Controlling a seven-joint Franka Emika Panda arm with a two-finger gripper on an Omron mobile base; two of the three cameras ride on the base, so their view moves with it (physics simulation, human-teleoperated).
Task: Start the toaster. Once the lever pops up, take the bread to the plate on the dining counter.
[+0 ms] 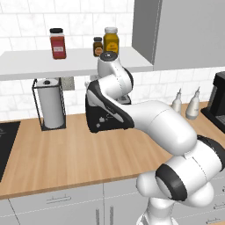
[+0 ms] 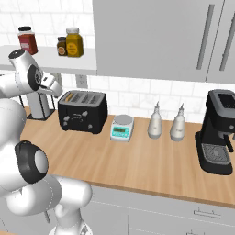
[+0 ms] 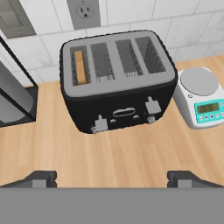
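A black toaster point(image 3: 117, 81) stands on the wooden tabletop point(image 3: 113, 153), the bread point(image 3: 79, 67) sunk in its leftmost slot. The fingers point(image 3: 112, 178) hover before it, spread wide and empty. Apparently nothing is started; lever and carrying remain.
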